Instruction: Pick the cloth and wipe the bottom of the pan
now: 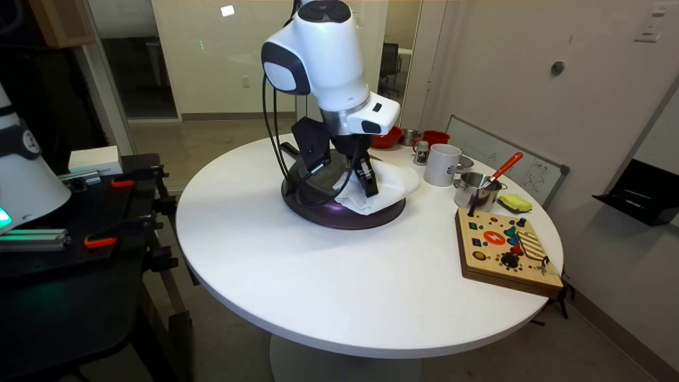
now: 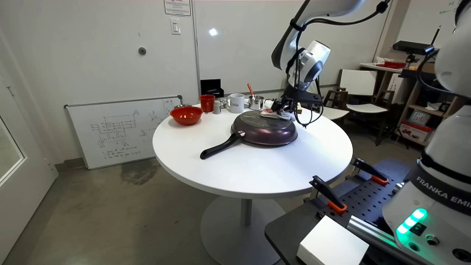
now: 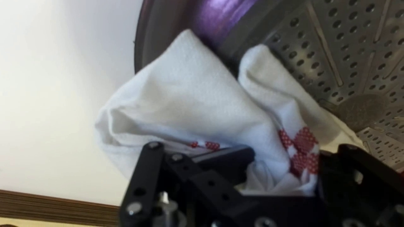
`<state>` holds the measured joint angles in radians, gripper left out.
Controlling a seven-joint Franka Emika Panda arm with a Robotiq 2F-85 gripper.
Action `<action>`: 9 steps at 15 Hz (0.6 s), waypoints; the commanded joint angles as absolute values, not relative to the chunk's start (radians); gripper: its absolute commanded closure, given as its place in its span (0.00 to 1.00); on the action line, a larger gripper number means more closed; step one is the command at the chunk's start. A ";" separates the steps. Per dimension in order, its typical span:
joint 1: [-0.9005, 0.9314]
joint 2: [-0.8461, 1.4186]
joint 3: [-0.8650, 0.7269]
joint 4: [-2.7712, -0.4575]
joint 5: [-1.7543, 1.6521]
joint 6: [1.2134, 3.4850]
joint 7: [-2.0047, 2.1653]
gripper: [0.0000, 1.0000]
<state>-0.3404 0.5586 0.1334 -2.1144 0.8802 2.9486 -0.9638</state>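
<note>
White table (image 1: 318,276): round, and the whole job sits on it, with the pan (image 2: 263,131) lying bottom up.
Robot arm (image 1: 331,58): bent down over the part of the pan away from the handle (image 2: 220,146).
Pan: turned over, so the face to be wiped looks at the ceiling.
Pan bottom (image 2: 255,119): the cloth (image 3: 195,91) lies on one portion of it, and the part toward the handle is uncovered. Wiping is either under way or about to start; from one instant I can't tell which, nor how much has been gone over. What's left, I'd judge, is strokes across that uncovered part.
Wooden panel (image 1: 490,262): well apart from the pan, and no part of this job as I read it.
Cloth: partly on the pan, partly reaching past its edge, red patterning in the folds. Picking it up looks done to me.
Red bowl (image 2: 186,116): near the pan without touching, likewise idle.
Gripper (image 1: 370,185): low over the pan, its tips down in the cloth; whether they press through to the metal I can't make out.
Fingers (image 3: 225,160): pinching a bunched fold of the cloth, which fills the space between them; the hold looks sound enough for wiping.
</note>
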 commanded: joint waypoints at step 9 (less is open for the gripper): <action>-0.289 0.392 0.288 -2.247 0.888 2.803 -0.987 0.98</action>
